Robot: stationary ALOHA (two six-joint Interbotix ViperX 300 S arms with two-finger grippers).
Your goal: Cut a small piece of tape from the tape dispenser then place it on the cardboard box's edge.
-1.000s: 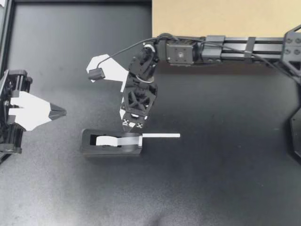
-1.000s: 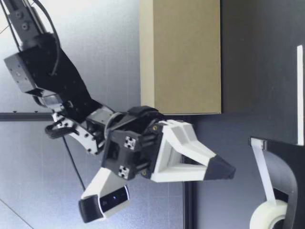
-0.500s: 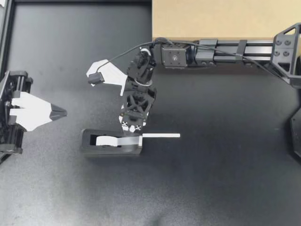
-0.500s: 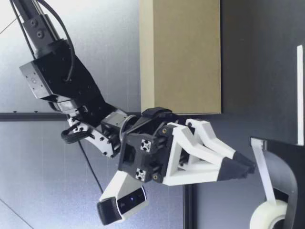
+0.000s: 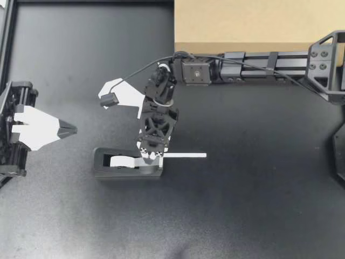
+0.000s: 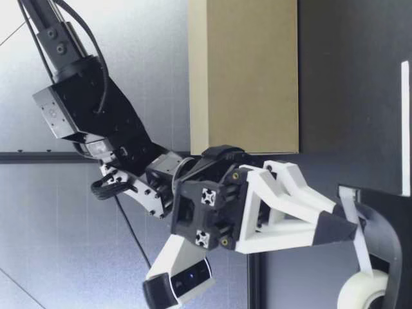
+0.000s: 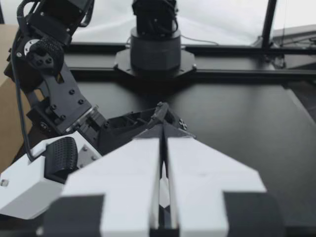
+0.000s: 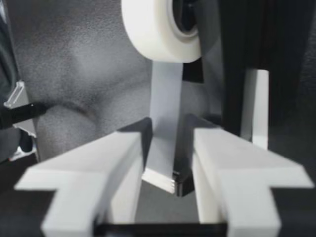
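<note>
The black tape dispenser lies on the table with its white roll inside. A white strip reaches out sideways from its cutter end. My right gripper points down onto that end. In the right wrist view its fingers stand open on either side of the tape band that runs from the roll. The low view shows the right gripper with its tips at the dispenser. My left gripper hovers far off to the side, shut and holding nothing. The cardboard box stands at the back.
The box stands beyond the right arm, a little away from the dispenser. The left wrist view shows the left gripper pointing toward the right arm's wrist camera and an arm base across the table.
My right gripper has opened and come down toward the dispenser, so its fingers now stand on either side of the tape band. The left arm has not moved.
</note>
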